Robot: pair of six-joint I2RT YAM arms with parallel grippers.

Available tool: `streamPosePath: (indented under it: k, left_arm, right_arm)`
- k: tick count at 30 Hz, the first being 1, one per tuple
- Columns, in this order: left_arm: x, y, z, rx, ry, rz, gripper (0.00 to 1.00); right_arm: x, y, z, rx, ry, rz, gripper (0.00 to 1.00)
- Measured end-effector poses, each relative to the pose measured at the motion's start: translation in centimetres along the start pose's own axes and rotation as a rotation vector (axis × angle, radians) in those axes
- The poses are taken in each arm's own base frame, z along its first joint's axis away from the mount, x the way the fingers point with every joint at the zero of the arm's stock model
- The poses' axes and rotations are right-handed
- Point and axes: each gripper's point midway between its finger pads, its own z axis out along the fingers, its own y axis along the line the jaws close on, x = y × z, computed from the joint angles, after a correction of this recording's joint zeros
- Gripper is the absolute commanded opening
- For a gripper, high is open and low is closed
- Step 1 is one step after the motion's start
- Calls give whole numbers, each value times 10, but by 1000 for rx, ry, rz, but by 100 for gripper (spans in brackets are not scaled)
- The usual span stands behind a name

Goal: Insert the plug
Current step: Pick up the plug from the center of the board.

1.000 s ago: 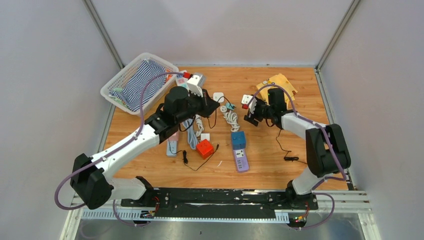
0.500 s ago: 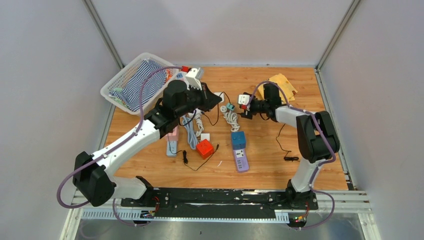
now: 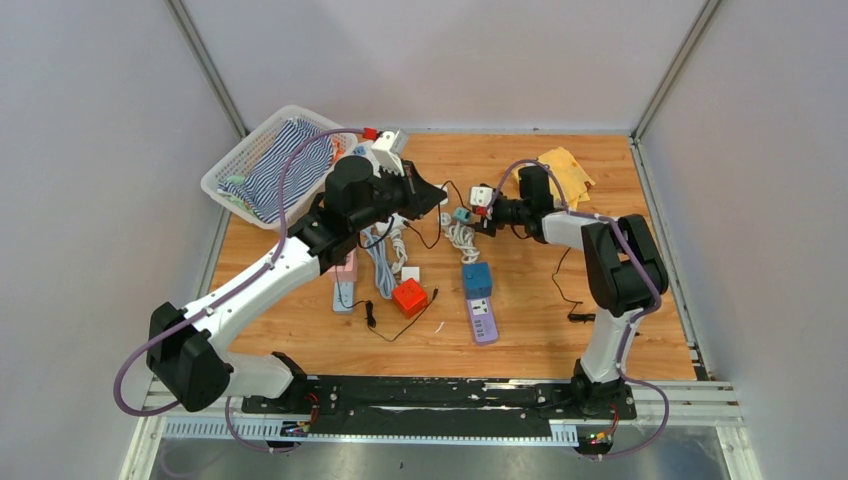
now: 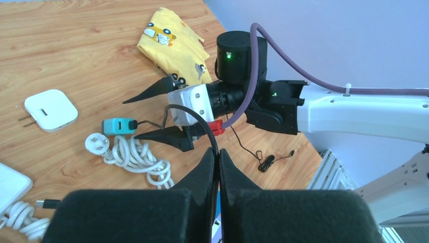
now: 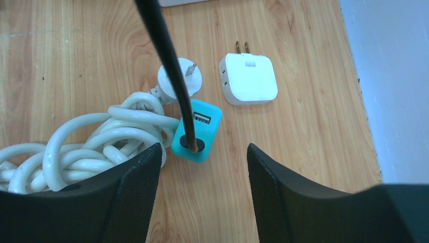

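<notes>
The wooden table (image 3: pixel 540 330) carries a white basket (image 3: pixel 240 147) at its far left corner, with a striped cloth (image 3: pixel 285 160) lying in it. Both arms reach toward the middle of the far half. A yellow printed cloth (image 4: pixel 174 43) lies crumpled at the far right. Near the centre, a purple power strip (image 3: pixel 483 322) bears a blue cube adapter (image 3: pixel 477 279), and a red cube adapter (image 3: pixel 408 296) sits just to its left. A coiled white cord (image 5: pixel 101 136) lies farther back, its round white plug (image 5: pixel 179 76) flat on the wood. A white square adapter (image 5: pixel 249 78) rests near that plug but apart from it. The left gripper (image 4: pixel 216 154) has its fingers pressed together, pinching a black cable (image 5: pixel 164 55). The right gripper (image 5: pixel 202 148) hangs with its fingers spread wide, holding nothing, just to the right of the teal adapter (image 5: pixel 207 126). That adapter lies on the table touching the white cord's coils. The black cable's end meets a dark round spot on the adapter's face; whether it is seated there cannot be told.
</notes>
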Motion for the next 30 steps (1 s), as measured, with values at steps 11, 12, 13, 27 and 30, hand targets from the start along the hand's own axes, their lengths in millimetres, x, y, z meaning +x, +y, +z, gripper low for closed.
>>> streamPosePath:
  k: [11,12,13,27,30]
  left_arm:
    - [1,-1,0,2,4,-18,0]
    - [1,-1,0,1,5,-19,1]
    - [1,-1,0,1,5,-20,6]
    - [-8,-6,-7,4,-25,-32,6]
    - [-8,-6,-7,4,-25,-37,6]
  right_arm:
    - [-8,-3,16,19,-22,26,4]
    - [-10,-7,16,31,-25,22,1]
    - [-11,-10,16,41,-26,17,0]
    - [-14,-18,0,90,52,34,52]
    - [-9,-16,0,91,79,34,58]
